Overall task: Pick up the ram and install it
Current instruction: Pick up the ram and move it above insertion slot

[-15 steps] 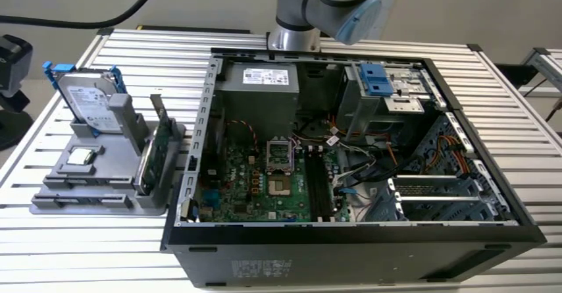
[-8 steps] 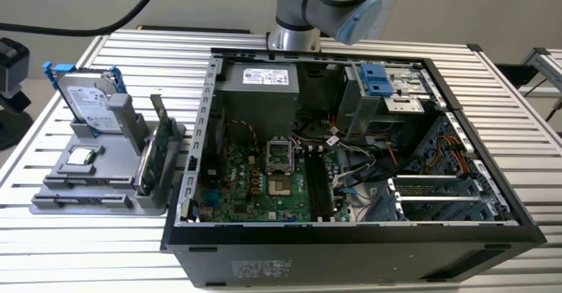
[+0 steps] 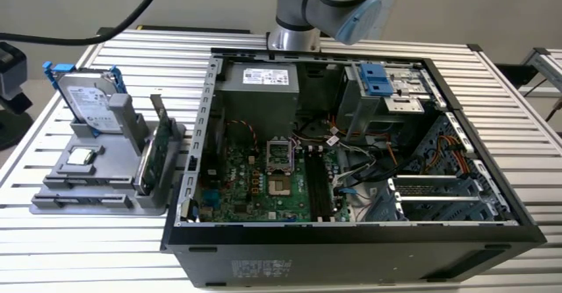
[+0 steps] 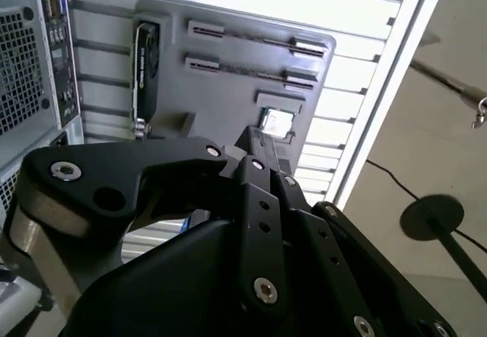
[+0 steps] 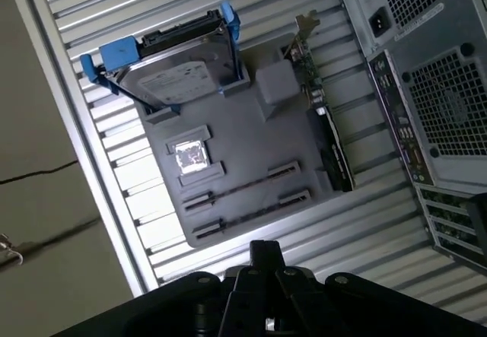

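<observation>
Gripper (image 4: 259, 145) looked clenched to us, pads pressed together, held high and well apart from the grey parts tray (image 5: 251, 135) carrying the hard drive (image 5: 175, 78) and expansion card (image 5: 327, 135). In the exterior view the ram (image 3: 320, 184) seemed to stand in the parts tray beside the case, though we couldn't be sure.
</observation>
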Available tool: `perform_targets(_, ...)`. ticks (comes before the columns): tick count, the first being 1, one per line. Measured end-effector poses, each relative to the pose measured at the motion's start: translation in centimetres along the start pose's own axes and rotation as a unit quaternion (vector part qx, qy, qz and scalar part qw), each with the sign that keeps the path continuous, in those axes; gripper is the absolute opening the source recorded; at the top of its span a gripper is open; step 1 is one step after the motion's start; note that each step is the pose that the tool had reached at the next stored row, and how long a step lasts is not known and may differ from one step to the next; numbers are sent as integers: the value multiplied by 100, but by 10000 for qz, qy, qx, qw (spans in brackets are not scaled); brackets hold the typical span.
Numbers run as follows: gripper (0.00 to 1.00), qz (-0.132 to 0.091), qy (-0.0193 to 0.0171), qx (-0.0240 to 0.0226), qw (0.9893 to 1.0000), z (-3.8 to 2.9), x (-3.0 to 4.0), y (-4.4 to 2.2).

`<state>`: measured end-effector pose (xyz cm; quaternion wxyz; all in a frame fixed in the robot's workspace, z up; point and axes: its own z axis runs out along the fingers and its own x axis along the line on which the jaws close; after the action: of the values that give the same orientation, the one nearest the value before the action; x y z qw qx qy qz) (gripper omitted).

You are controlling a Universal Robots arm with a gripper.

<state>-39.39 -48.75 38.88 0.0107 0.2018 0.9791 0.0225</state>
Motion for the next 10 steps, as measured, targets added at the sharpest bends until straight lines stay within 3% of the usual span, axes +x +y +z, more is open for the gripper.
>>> perform_targets(5,0,296,-15,3,9996,7,0,0)
perform_targets(10,0,573,-28,7,9984,13,1,1)
